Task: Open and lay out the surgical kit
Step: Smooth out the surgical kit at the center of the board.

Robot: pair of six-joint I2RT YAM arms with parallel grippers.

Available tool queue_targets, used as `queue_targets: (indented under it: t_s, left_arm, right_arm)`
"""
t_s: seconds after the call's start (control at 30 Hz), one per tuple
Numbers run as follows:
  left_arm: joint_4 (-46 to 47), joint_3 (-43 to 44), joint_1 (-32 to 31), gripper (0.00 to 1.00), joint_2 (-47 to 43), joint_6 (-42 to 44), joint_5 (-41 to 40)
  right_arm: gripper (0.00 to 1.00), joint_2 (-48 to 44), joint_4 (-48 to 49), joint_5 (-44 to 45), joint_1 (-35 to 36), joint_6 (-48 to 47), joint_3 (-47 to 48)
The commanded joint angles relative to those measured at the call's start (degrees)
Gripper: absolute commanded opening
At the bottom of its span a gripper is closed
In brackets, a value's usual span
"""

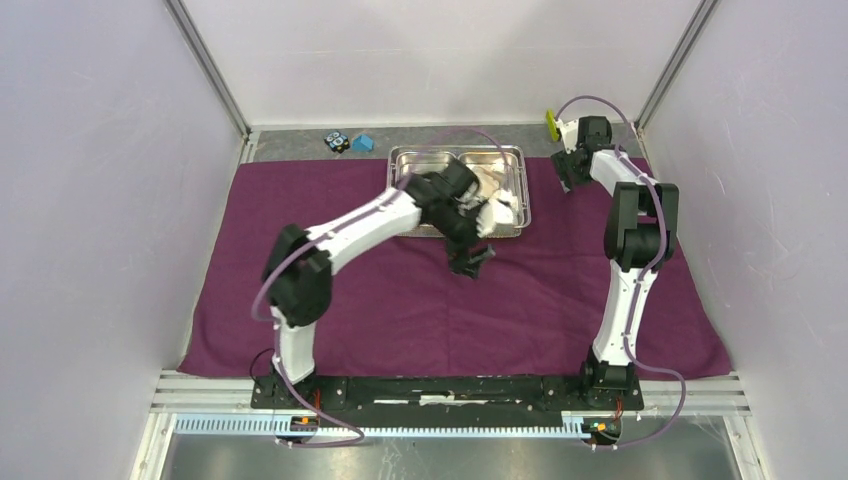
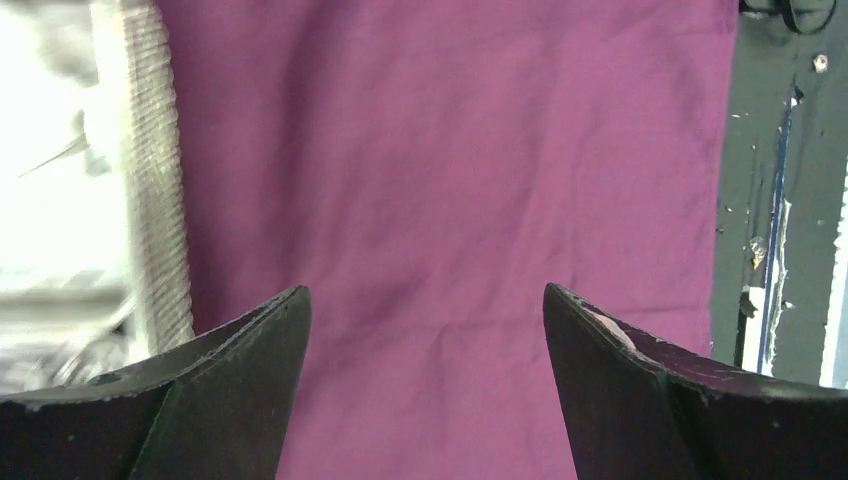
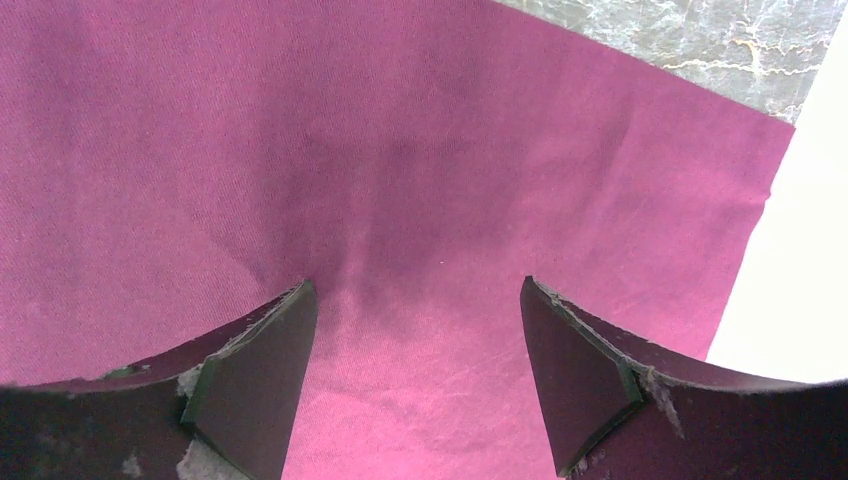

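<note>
From my seat the purple cloth wrap (image 1: 400,300) lies spread flat over most of the bench (image 1: 300,143), with only a grey strip of bench bare along the far side. The two-compartment steel tray (image 1: 455,150) sits on the cloth at its far edge, about midway across. White wads (image 1: 503,207) lie in its right compartment. The left arm crosses over the tray's middle, so I cannot make out what else is inside.

My left tool (image 1: 472,262) hangs just in front of the tray's near rim, over bare cloth. Its wrist camera shows both fingers spread wide with nothing between them, only lightly creased purple fabric below. At the left of that view the tray's rim is blurred and its contents are washed out to white. At the right a dark strip runs past the cloth's edge.

My right tool (image 1: 566,178) is at the far right, just beside the tray's right end and apart from it. Its fingers are also spread wide and empty, over the cloth near its far right corner, with grey bench and a white wall beyond.

A small blue block (image 1: 364,143) and a black-and-blue object (image 1: 337,142) rest side by side on the bare bench strip, just beyond the tray's left end.
</note>
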Motion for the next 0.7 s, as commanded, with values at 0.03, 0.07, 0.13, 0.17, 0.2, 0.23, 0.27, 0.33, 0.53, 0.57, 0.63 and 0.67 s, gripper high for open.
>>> queue_targets:
  t_s: [0.03,0.07,0.13,0.17,0.2,0.23,0.27,0.33,0.53,0.57,0.63,0.67]
  left_arm:
    - [-1.62,3.69,-10.06,0.91,9.58,3.07,-2.40]
    - [-1.26,3.59,-11.44,0.91,10.85,2.66,-2.85]
    - [-0.06,2.53,-13.32,0.90,12.40,1.61,-3.30]
    - [0.67,1.69,-14.08,0.90,12.98,1.02,-3.55]
    - [1.65,0.47,-14.58,0.90,13.30,0.54,-3.73]
    - [2.54,-0.62,-15.30,0.90,13.58,-0.01,-3.93]
    - [3.28,-1.86,-15.87,0.90,13.78,-0.22,-4.23]
    - [4.54,-3.87,-17.37,0.89,14.38,-0.32,-5.29]
    - [4.52,-6.64,-20.11,0.84,16.55,-0.35,-5.91]
    - [4.32,-7.26,-20.41,0.84,16.44,-0.25,-5.85]
    - [4.27,-8.91,-21.30,0.83,15.83,-0.08,-6.20]
    - [4.27,-9.85,-21.78,0.83,15.48,0.02,-6.35]
  right_arm:
    - [0.82,3.87,-1.48,2.99,-0.52,-0.37,3.39]
    - [0.82,4.26,-1.74,3.53,-0.58,-0.58,3.89]
    - [0.81,4.79,-1.57,4.20,-0.85,-1.11,4.35]
    - [0.81,5.03,-1.47,4.53,-1.02,-1.37,4.35]
    - [0.81,5.16,-1.37,4.62,-1.20,-1.64,4.32]
    - [0.81,5.21,-1.21,4.66,-1.35,-1.82,4.40]
    - [0.81,5.27,-1.19,4.65,-1.55,-1.92,4.33]
    - [0.81,5.28,-1.11,4.41,-1.87,-2.15,4.18]
    - [0.81,5.81,-0.92,4.17,-2.36,-2.63,4.12]
    - [0.81,5.80,-0.92,4.18,-2.36,-2.76,3.94]
    - [0.81,5.80,-0.62,4.27,-2.36,-2.98,3.41]
    - [0.81,5.84,-0.45,4.44,-2.36,-3.06,3.26]
